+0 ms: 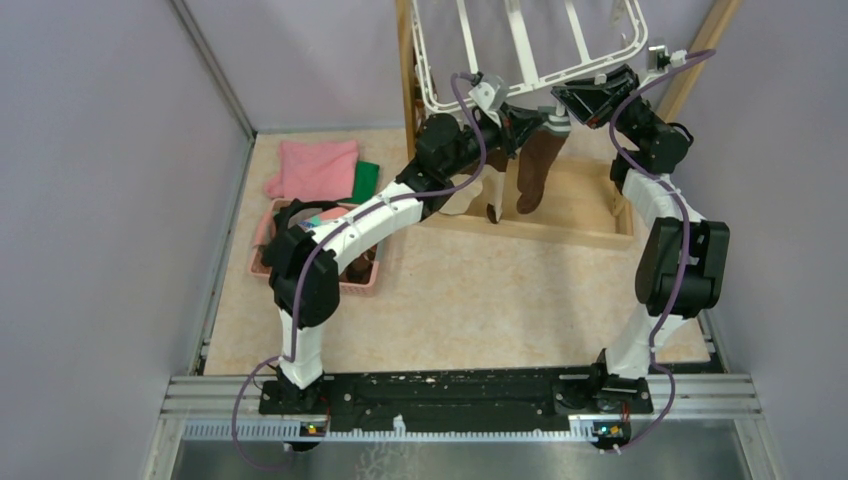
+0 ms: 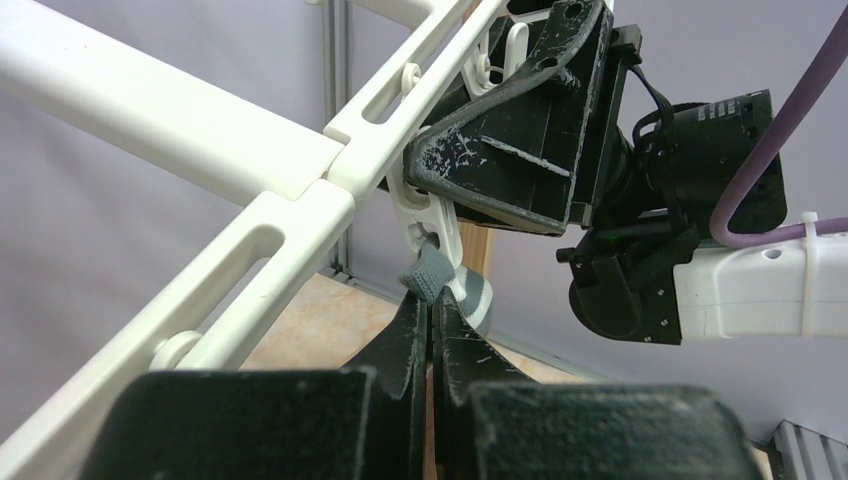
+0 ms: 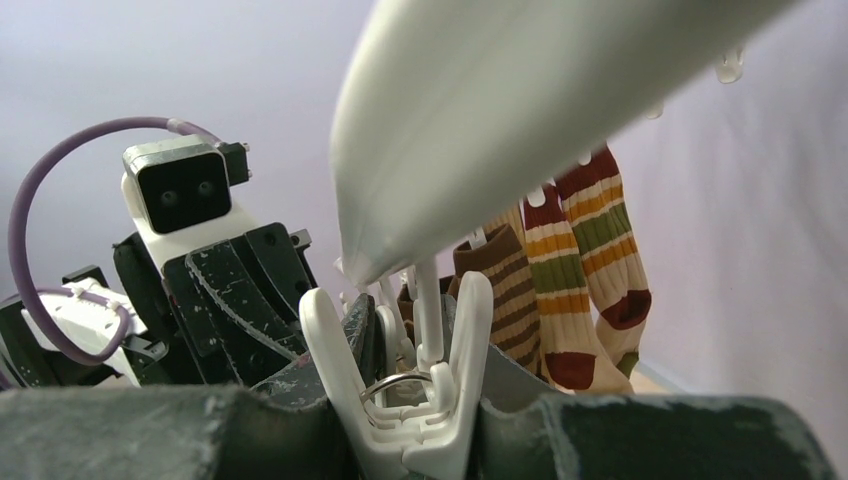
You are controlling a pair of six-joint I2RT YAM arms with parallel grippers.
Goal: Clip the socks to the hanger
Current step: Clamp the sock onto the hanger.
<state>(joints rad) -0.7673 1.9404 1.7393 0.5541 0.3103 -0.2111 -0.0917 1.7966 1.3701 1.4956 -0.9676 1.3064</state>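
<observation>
The white hanger (image 1: 530, 50) hangs from a wooden frame at the back. My left gripper (image 2: 432, 305) is shut on the grey cuff of a dark brown sock (image 2: 430, 272), which it holds up just under a small white clip (image 2: 428, 215). My right gripper (image 3: 425, 345) is shut on that clip (image 3: 420, 410), squeezing its two handles from the side. In the top view both grippers meet beneath the hanger's front edge, left (image 1: 528, 122) and right (image 1: 568, 100). Several brown, cream and green striped socks (image 3: 560, 290) hang from other clips.
A folded pink cloth (image 1: 315, 168) and a green cloth (image 1: 366, 180) lie at the back left. A pink basket (image 1: 262, 252) with more socks sits under the left arm. The wooden frame's base (image 1: 575, 215) lies below the hanger. Purple walls close in both sides.
</observation>
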